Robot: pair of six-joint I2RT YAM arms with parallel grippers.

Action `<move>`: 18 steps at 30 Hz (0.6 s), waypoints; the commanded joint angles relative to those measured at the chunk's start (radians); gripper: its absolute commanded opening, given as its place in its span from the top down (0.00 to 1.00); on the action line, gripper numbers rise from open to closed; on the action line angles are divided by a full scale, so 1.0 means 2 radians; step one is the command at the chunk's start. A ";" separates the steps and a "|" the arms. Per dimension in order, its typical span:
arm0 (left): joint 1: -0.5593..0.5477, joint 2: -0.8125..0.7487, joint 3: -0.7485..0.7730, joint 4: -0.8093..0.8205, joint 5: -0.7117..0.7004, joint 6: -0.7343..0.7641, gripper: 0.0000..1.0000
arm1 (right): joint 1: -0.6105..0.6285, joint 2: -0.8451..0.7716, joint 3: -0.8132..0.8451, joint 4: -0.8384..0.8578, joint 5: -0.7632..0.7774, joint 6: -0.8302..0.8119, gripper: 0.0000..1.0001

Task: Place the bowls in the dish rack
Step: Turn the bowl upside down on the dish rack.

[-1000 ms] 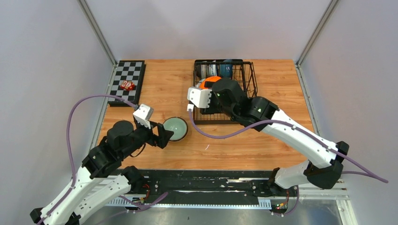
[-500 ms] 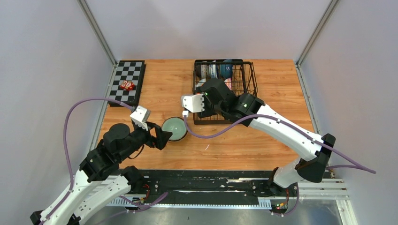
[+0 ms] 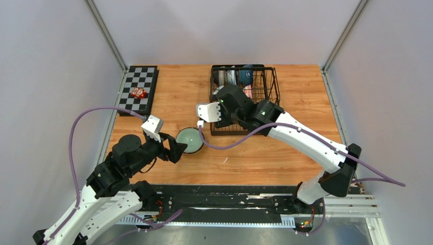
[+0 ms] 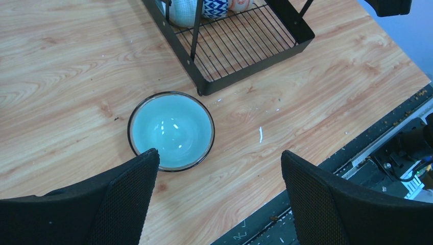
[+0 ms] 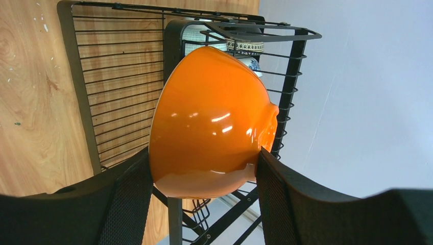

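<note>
The orange bowl [image 5: 212,122] was clamped btwn the fingers of the R gripper [image 5: 204,153], tipped on edge w/ its glossy outside toward the wrist cam and its rim facing the dish rack [image 5: 81,76], above the rack's wire floor. Only the R wrist cam showed that; from the top cam the R arm's wrist covered the bowl entirely, over the rack's near-left part. Behind it, patterned bowls [image 5: 245,48] stood at the rack's far end. The pale green bowl [image 4: 171,130] sat upright on the table [image 4: 61,61], just beside the rack's near-left corner. The L gripper [image 4: 219,155] hung over it w/ jaws spread wide, nothing btwn them; one fingertip [image 4: 143,173] overlapped the bowl's near rim in the L wrist cam, contact unclear. The top cam alone showed the checkerboard [image 3: 140,76] at far left w/ a red packet [image 3: 138,93] on it.
</note>
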 commanded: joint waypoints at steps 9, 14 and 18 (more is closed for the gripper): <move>0.000 -0.005 -0.005 -0.001 -0.002 0.004 0.10 | -0.007 0.009 0.002 -0.008 0.003 -0.010 0.83; 0.000 -0.005 -0.005 -0.001 -0.004 0.004 0.10 | -0.008 0.009 -0.001 -0.008 0.004 -0.008 0.72; 0.000 -0.003 -0.004 -0.001 -0.004 0.004 0.09 | -0.007 0.006 -0.005 -0.008 0.003 -0.005 0.56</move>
